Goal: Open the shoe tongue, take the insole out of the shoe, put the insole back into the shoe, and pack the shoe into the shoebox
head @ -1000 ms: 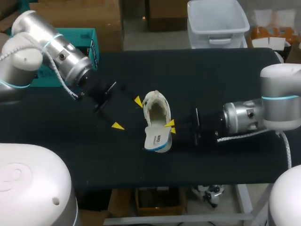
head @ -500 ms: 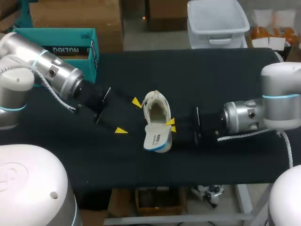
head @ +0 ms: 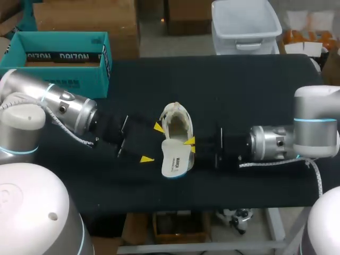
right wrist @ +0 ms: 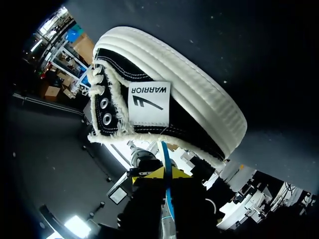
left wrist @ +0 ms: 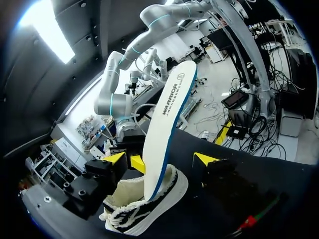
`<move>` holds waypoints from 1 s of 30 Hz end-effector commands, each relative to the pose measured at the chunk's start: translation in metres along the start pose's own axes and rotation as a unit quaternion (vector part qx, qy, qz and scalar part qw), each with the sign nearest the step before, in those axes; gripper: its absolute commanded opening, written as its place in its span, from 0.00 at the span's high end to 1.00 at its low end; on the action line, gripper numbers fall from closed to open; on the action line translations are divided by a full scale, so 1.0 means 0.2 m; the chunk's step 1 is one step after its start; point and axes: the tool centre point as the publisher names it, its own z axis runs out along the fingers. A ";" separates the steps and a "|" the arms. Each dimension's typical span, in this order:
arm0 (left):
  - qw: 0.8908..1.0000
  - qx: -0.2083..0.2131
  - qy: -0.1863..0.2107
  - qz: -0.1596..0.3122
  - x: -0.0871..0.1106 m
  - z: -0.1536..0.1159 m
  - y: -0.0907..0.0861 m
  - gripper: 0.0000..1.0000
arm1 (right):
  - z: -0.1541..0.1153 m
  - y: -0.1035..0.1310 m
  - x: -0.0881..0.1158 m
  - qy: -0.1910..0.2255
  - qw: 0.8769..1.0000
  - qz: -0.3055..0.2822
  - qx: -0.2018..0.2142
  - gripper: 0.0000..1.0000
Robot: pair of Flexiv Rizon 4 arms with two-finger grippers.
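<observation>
White insole [head: 173, 158], lower end hidden inside shoe [head: 177, 119], pinched by right end effector [head: 190, 144]; left end effector [head: 152, 142] open.

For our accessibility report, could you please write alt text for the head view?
The right claw pinches a white insole sticking out of a shoe on the black table. The left claw hangs open beside the shoe; a teal shoebox sits far left.

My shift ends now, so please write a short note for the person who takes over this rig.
Right gripper: shut on the insole, which sticks partly out of the shoe at mid-table.
Left gripper: open, beside the shoe.
Shoebox: open, far left corner of the table.
Done: insole partly out.
Left: finish the insole steps, then pack the shoe into the shoebox.
</observation>
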 end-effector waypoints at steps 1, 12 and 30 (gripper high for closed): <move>0.999 0.001 -0.036 0.001 0.01 0.05 0.01 0.73 | 0.02 0.01 0.00 -0.009 1.000 0.000 0.003 1.00; 1.000 -0.020 -0.009 -0.008 -0.03 0.11 0.09 1.00 | 0.01 0.01 0.01 -0.014 1.000 -0.014 -0.010 1.00; 0.999 -0.038 0.003 -0.028 -0.05 0.16 0.23 0.76 | -0.01 0.06 0.01 -0.001 1.000 -0.002 -0.002 1.00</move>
